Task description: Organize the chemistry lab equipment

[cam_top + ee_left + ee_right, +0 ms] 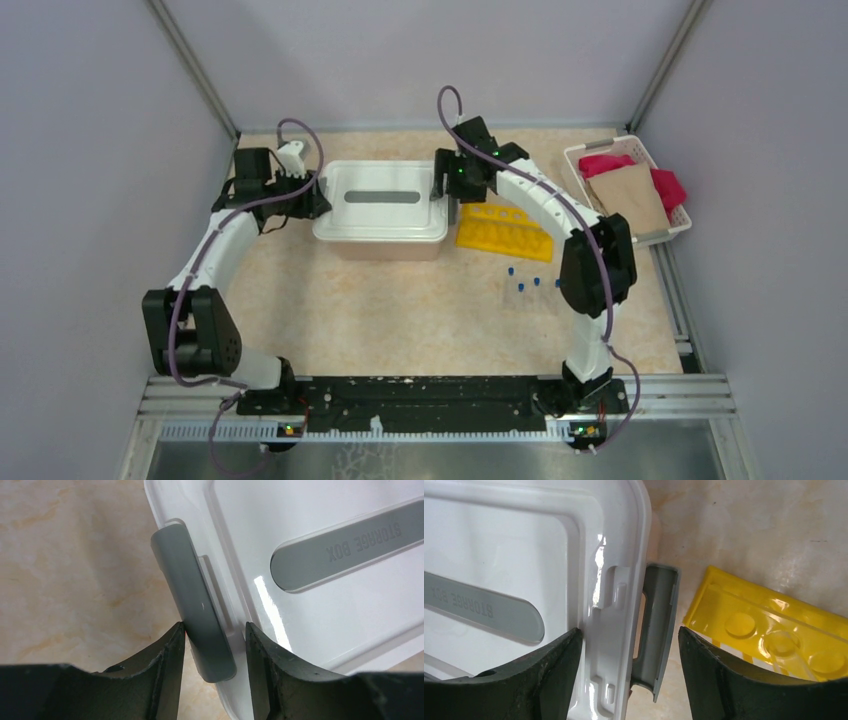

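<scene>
Storage box [380, 215], glossy white moulded plastic, sits lidded at centre of table [400, 320]; both arms work its ends, likely unlatching it to stow equipment. Left gripper [213, 632] straddles 9 o'clock clip [190, 595], curved matte grey; jaws closed, clamping it and lid edge. Right gripper [630, 635] brackets 3 o'clock clip [659, 615], released, gaps both sides. Yellow tube rack [505, 232], translucent and dimpled, lies just beside box at 3 o'clock. Blue-capped tubes [522, 287] lie scattered at 5 o'clock.

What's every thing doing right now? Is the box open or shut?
storage box, lid on.
left gripper, closed on the left latch and lid edge.
right gripper, open, straddling lid edge and right latch.
left latch, clipped or not, unclear.
right latch, swung out from the lid.
yellow tube rack, on the table, no tubes in it.
blue-capped tubes, loose on the table.
basket, holding cloths.
</scene>
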You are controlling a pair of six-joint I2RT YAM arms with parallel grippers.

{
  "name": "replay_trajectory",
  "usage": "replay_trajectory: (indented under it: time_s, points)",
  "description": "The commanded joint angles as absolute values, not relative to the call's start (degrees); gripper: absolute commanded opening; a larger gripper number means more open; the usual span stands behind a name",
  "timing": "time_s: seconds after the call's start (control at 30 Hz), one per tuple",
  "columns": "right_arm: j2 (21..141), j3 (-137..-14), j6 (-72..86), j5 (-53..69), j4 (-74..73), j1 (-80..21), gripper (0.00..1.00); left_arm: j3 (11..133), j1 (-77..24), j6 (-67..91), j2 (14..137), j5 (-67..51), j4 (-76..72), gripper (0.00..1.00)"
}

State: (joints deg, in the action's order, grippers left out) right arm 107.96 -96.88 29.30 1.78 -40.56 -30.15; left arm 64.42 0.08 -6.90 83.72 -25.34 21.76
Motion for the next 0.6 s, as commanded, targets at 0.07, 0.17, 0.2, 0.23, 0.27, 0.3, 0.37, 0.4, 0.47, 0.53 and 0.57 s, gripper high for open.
replay_trajectory:
  time_s: [0.07, 0.17, 0.2, 0.23, 0.27, 0.3, 0.37, 0.4, 0.47, 0.53, 0.57]
  points:
    - [109.63, -100.11, 31.80, 5.23, -37.34, -32.03, 0.65, 64.33, 0.60, -9.35, 79.74, -24.53, 23.45, 0.40]
    - [110.33, -100.85, 32.40, 4.54, -37.24, -33.30, 0.60, 64.13, 0.66, -8.53, 78.71, -25.81, 24.79, 0.41]
    - [110.36, -100.89, 32.78, 4.30, -37.11, -33.56, 0.60, 63.75, 0.66, -8.30, 78.21, -26.38, 24.97, 0.41]
    - [110.19, -100.84, 33.04, 3.92, -36.77, -33.75, 0.59, 63.50, 0.67, -8.06, 77.75, -26.74, 25.08, 0.41]
    - [110.08, -100.81, 33.47, 3.34, -36.68, -33.87, 0.59, 63.20, 0.62, -7.73, 77.42, -26.97, 25.15, 0.41]
    - [109.90, -100.81, 33.72, 2.74, -36.57, -33.92, 0.59, 63.05, 0.66, -7.66, 77.09, -27.39, 25.31, 0.41]
    - [109.35, -100.80, 34.12, 1.94, -36.21, -33.93, 0.58, 62.97, 0.65, -7.29, 76.76, -27.86, 26.00, 0.41]
    - [109.10, -100.72, 34.17, 1.53, -36.02, -33.93, 0.58, 62.97, 0.64, -7.07, 76.58, -28.20, 26.43, 0.41]
    - [108.23, -100.64, 34.39, 1.01, -35.43, -33.98, 0.58, 62.74, 0.67, -6.65, 76.20, -29.05, 27.26, 0.41]
    - [107.40, -101.08, 35.06, 1.39, -35.57, -33.97, 0.59, 62.28, 0.63, -6.26, 75.72, -29.13, 27.32, 0.41]
    - [107.03, -101.49, 35.35, 1.48, -36.31, -34.00, 0.62, 62.11, 0.64, -6.18, 75.50, -28.83, 27.20, 0.41]
